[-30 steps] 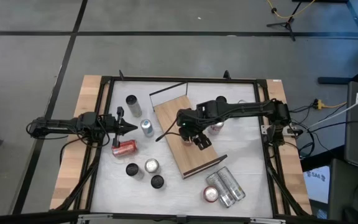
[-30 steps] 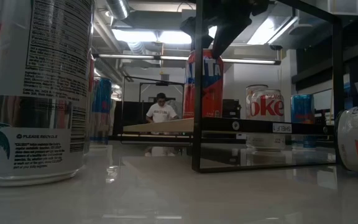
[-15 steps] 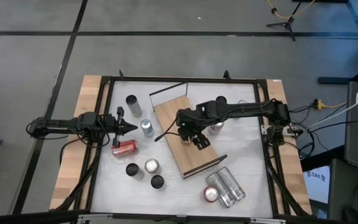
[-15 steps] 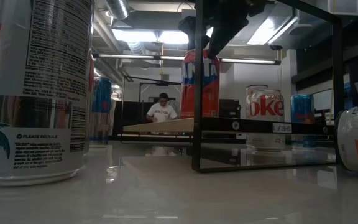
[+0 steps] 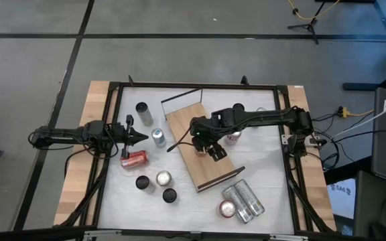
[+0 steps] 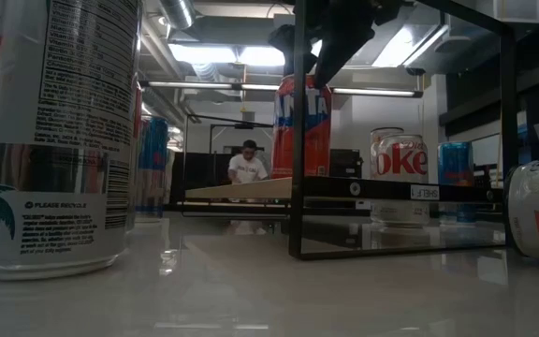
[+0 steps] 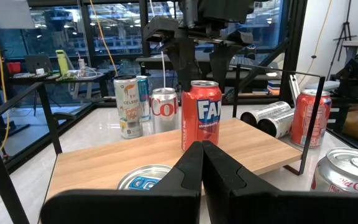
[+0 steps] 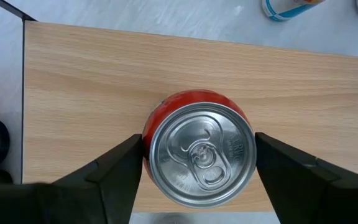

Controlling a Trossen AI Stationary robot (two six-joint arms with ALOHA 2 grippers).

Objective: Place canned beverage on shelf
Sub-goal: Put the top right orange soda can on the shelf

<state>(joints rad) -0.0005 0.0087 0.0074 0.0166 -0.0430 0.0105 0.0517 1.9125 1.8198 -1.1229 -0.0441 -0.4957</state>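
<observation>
A red can [image 8: 201, 152] stands upright on the light-brown wooden shelf [image 5: 210, 171], near the middle of the board; it also shows in the left wrist view [image 7: 201, 115] and the low view [image 6: 300, 126]. My right gripper [image 5: 205, 142] reaches steeply down over it and is part open around it, mostly hiding it from the high view. My left gripper [image 5: 143, 137] waits shut and level at the table's left, its fingers [image 7: 202, 158] pointing toward the shelf. My right gripper pinches the red can between its two fingers, on opposite sides of its upper wall [image 8: 146, 142] just below the rim. The fingers [image 8: 114, 165] come from above, pointing steeply down. The can stands upright with its base on the shelf.
Upright cans stand left of the shelf: a silver one [image 5: 143, 112], a blue one [image 5: 158, 137] and several near the front [image 5: 163, 178]. A red can [image 5: 134, 159] lies by my left gripper. Silver cans [image 5: 243, 197] lie at the front right. Another can [image 5: 232, 138] stands right of the shelf.
</observation>
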